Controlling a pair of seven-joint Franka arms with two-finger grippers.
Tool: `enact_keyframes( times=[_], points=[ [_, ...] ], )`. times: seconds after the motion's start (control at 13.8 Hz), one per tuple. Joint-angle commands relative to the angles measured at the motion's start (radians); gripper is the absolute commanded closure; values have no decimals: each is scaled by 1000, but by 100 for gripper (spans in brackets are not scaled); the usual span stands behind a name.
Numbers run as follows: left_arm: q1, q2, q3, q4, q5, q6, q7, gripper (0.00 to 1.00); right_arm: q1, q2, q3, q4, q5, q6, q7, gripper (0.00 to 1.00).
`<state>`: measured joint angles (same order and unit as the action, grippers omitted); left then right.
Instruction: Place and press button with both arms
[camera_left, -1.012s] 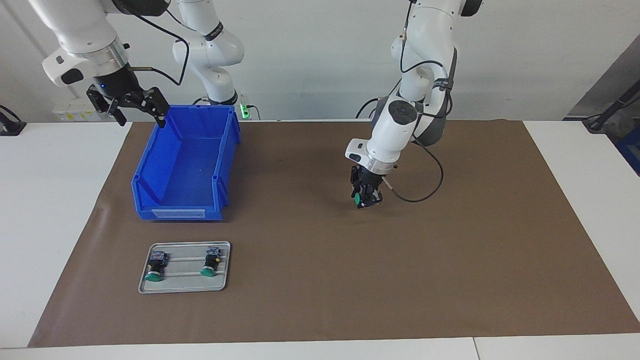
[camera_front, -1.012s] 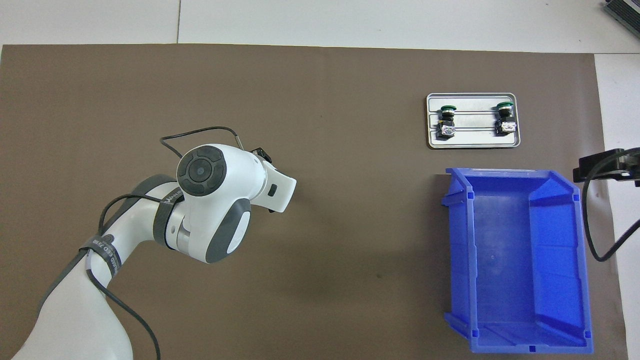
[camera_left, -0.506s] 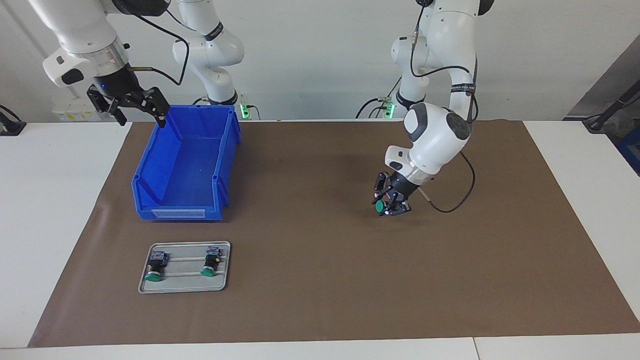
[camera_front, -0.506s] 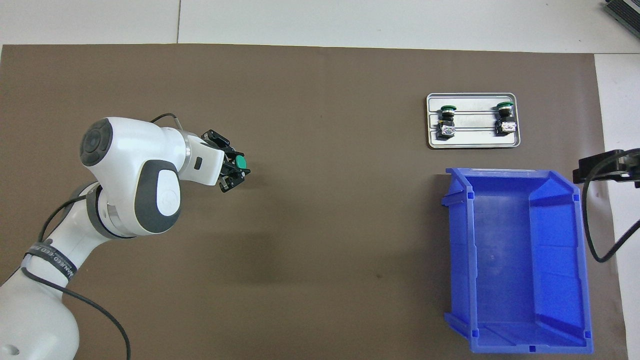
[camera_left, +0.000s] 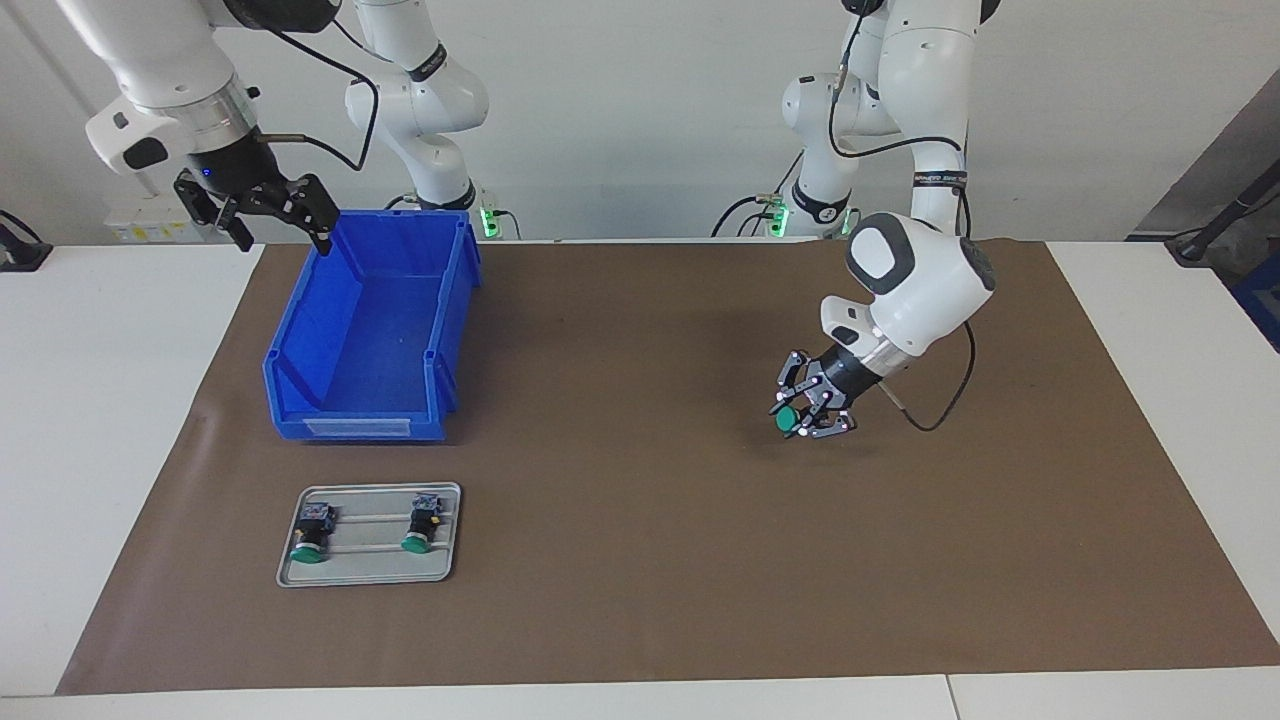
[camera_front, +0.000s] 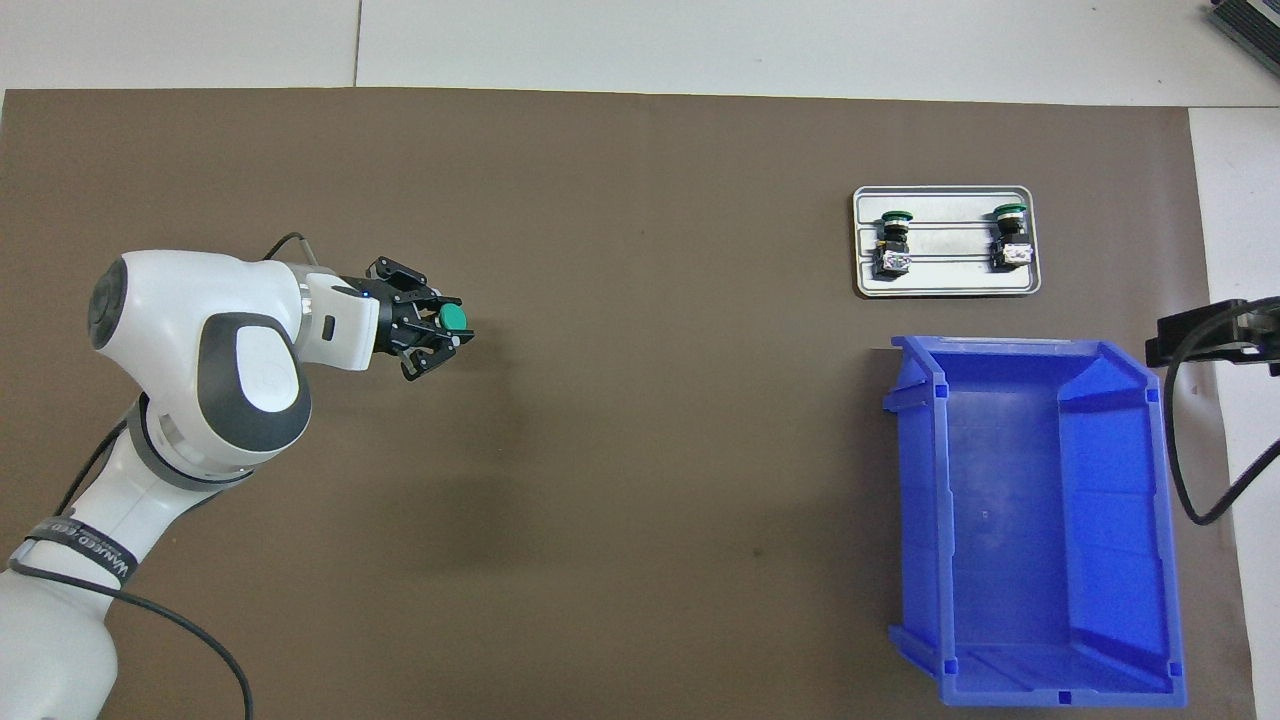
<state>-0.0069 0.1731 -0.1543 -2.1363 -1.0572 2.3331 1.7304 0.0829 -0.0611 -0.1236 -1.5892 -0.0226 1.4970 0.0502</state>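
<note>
While waiting raised just beside the bin (camera_left: 365, 330), at its corner farthest from the robots, right gripper (camera_left: 268, 212) with fingers spread, empty. Farther from the robots than the bin, tray (camera_left: 368, 574) with two buttons (camera_left: 312, 535) (camera_left: 421, 526) lying on it, apart. Over bare mat (camera_left: 640, 560) toward the left arm's end, left gripper (camera_left: 808, 412) tilted low, fingers pinching a button (camera_left: 788, 420), green cap foremost.

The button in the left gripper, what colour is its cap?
Green; the button in the left gripper shows it best in the overhead view.
</note>
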Motion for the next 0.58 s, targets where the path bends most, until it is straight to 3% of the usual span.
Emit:
enact_keyframes(
  times=[0.0,0.51],
  points=[
    [60,-73,-7,-97,-165,-70,162,100,-17,-23,10,-25,6,-7,-18,0],
    [160,-69,-5,-224,-530,-291,526,100,-18,-25,9,-28,4,-7,-18,0]
  ],
)
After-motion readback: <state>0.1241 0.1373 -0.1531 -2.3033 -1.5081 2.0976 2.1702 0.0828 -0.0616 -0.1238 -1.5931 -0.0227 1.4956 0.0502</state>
